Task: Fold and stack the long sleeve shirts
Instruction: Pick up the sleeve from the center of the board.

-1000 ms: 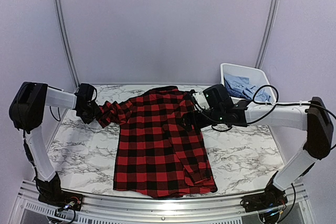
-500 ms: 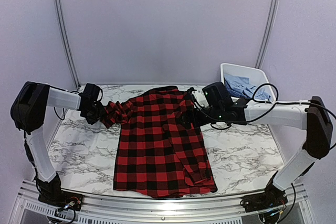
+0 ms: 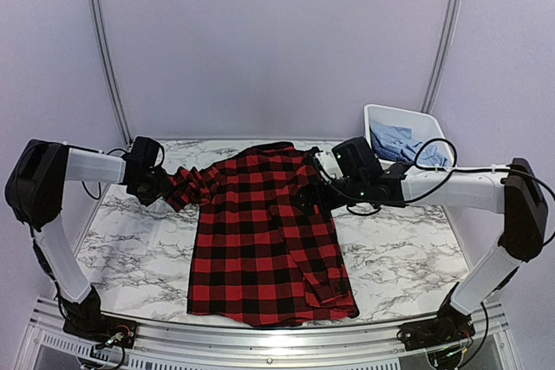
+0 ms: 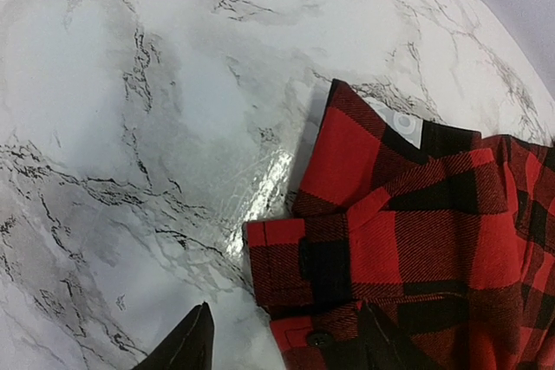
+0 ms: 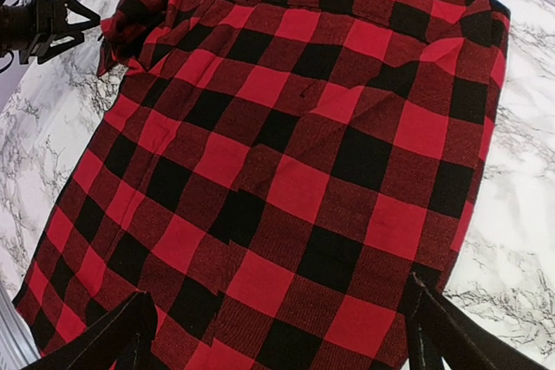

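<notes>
1. The left gripper (image 4: 284,318) has drawn back toward the frame's left, its jaws spread wider and released. The sleeve cuff (image 4: 321,249) lies loose between them.
2. The right gripper (image 5: 277,288) hovers wide open, grasping nothing.
3. The soft red-and-black buffalo-check flannel shirt (image 3: 264,240) lies flat at centre on the glossy white marble-patterned table (image 3: 139,249).
4. The right arm hides the shirt's right shoulder.

A red-and-black buffalo-check flannel shirt (image 3: 264,240) lies spread flat in the middle of the white marble bench (image 3: 139,249). Its collar points to the bench's far edge and its hem reaches the near edge. One sleeve (image 3: 186,184) stretches, bunched, toward the bench's left side. Crumpled light blue cloth shirts (image 3: 395,140) sit by the bench's far right corner.
</notes>
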Motion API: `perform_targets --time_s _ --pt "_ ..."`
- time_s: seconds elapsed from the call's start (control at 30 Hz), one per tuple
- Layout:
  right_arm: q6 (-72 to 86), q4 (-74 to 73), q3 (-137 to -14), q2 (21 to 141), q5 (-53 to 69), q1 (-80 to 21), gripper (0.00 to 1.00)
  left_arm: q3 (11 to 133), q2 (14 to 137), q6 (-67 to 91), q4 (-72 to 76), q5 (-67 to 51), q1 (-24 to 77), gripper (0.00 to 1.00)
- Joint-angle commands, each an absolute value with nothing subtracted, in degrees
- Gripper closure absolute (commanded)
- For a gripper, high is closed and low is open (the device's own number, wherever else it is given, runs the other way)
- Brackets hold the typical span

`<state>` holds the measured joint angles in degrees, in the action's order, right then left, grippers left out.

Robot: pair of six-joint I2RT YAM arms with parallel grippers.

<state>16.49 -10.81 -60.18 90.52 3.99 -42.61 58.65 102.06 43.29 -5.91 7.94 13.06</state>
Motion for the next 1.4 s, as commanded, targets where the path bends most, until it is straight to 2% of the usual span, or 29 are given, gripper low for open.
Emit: perform_targets --time_s 0.0,0.27,0.33,0.43,0.77,1.17,1.37 --pt "16.6 -10.5 -62.2 90.8 4.3 -43.3 0.06 60.4 104.9 41.1 -7.9 7.7 13.8 0.4" --pt "16.9 -10.4 -61.8 90.3 4.1 -43.6 0.06 64.2 112.1 38.8 -12.6 9.1 15.0 0.4" --pt "17.0 -10.4 -61.8 90.4 4.0 -43.7 0.06 64.4 113.1 38.8 -13.0 9.3 15.2 0.42" --pt "17.0 -10.3 -61.8 90.5 4.1 -43.8 0.06 64.2 113.9 39.3 -13.0 9.7 15.5 0.53" --pt "17.1 -10.0 -61.9 91.1 4.0 -44.4 0.06 62.4 111.9 39.9 -12.3 10.4 15.7 0.99" --pt "16.6 -10.2 -62.4 91.1 3.7 -44.5 0.06 59.5 92.9 33.7 -15.8 14.3 16.5 1.0" --pt "16.5 -10.3 -63.3 91.1 3.0 -44.5 0.06 62.6 86.3 25.5 -21.5 14.1 24.9 1.0"
